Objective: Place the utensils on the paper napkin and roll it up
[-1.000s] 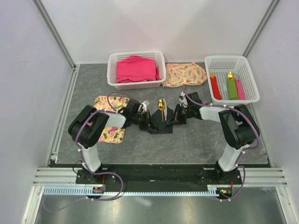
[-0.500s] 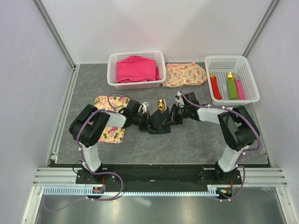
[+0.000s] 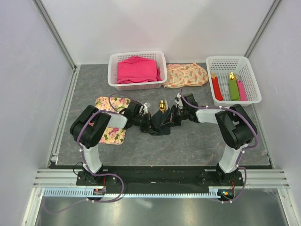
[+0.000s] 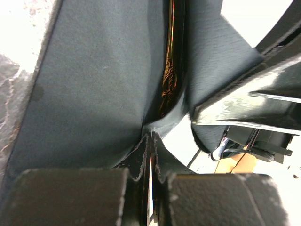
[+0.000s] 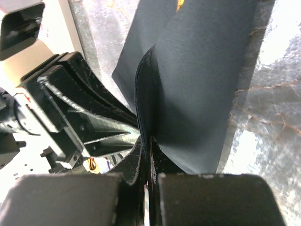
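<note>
left gripper [image 4: 151, 155]: jaws pinched tight on left edge of thin matte black paper napkin [image 4: 94, 94] | right gripper [image 5: 149, 155]: pinched tight on its right edge | slim gold-headed metal utensils [image 3: 162, 105]: inside the raised fold, centre of scene, long axis near–far, between both grippers, equally close

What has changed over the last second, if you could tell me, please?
The right tool, shut on the paper napkin, moved left toward the left tool, closing the sheet's right side in around the utensils. The left tool stayed pinching the napkin's other edge; the floral mat and the cloth basket did not move.
</note>
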You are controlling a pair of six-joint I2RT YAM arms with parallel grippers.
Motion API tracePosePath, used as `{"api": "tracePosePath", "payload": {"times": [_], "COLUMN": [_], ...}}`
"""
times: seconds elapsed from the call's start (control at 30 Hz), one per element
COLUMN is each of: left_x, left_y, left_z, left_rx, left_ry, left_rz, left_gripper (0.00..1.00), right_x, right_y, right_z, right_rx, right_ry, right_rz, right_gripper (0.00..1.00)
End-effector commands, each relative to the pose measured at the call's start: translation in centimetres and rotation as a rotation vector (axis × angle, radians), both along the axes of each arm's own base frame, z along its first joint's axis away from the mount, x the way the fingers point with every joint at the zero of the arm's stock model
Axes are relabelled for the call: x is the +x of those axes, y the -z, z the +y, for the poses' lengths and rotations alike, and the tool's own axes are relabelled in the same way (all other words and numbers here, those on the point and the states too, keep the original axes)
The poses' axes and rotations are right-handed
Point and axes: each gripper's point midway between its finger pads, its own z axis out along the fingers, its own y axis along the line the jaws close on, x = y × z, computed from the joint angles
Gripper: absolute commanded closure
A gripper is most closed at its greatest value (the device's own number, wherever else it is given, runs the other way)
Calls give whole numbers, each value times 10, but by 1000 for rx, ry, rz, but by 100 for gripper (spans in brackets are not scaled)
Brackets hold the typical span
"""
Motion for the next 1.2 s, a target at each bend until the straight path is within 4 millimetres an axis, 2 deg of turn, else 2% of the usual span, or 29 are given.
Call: {"api": "tracePosePath", "payload": {"times": [0.0, 0.37, 0.73, 0.83, 0.87, 0.93, 0.97, 1.0, 1.07, 1.1, 1.17], "left_x": [5, 5, 5, 3, 3, -2, -2, -5, -6, -5, -2], "left_y": [11, 13, 7, -4, -18, -28, -42, -47, -54, -61, -63], "left_z": [5, 4, 4, 4, 3, 6, 6, 8, 15, 19, 29], "left_rx": [46, 46, 36, 14, -12, -34, -60, -68, -73, -77, -70], "left_ry": [-5, -2, 3, 15, 20, 24, 27, 27, 19, 11, -10], "left_rz": [-10, -4, -20, -42, -69, -83, -110, -118, -111, -124, -116], "left_gripper": [98, 98, 98, 95, 93, 90, 87, 85, 80, 79, 77], "right_x": [7, 0, -1, -2, -2, -2, -2, -2, -1, -1, -2], "right_y": [-8, -5, 19, 23, 24, 24, 25, 25, 24, 24, 24], "right_z": [14, 21, 17, 17, 17, 16, 15, 15, 15, 16, 16], "right_rx": [56, 83, 34, 25, 23, 18, 18, 17, 16, 17, 19], "right_ry": [-1, -13, -24, -26, -27, -28, -26, -27, -25, -25, -29], "right_rz": [-12, 3, 15, 19, 21, 16, 17, 16, 13, 16, 13], "right_gripper": [100, 100, 100, 100, 100, 100, 100, 100, 95, 89, 85]}}
